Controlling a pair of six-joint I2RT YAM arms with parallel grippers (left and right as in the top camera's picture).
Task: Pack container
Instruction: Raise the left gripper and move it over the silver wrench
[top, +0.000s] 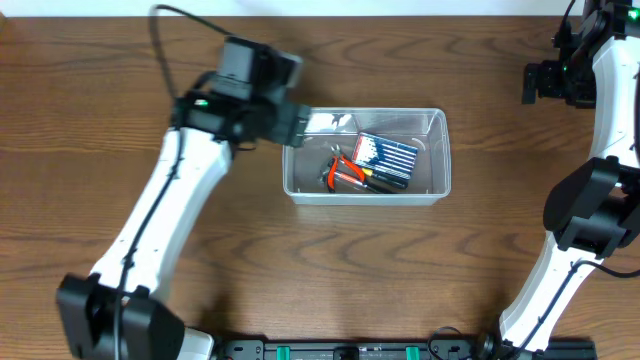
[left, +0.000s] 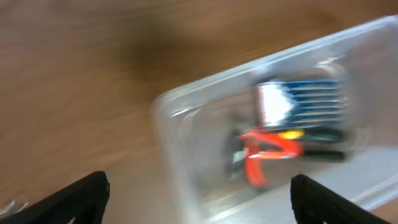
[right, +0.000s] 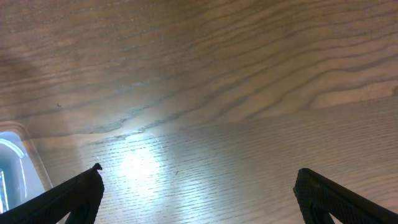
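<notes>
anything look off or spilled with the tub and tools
Nothing stands out. The container sits level on the table, with the red-handled pliers and the blue box lying inside it.

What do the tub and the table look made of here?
Tub: probably clear plastic, glossy; its walls are see-through and the rim glints. Table: wood or wood-look laminate, I cannot tell which; brown grain lines, with a soft sheen under the light.

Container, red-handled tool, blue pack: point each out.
container (top: 365, 197), overhead view, on its near side wall
red-handled tool (top: 344, 175), overhead view, on the red handles, inside the container
blue pack (top: 388, 157), overhead view, middle of its top face
</notes>
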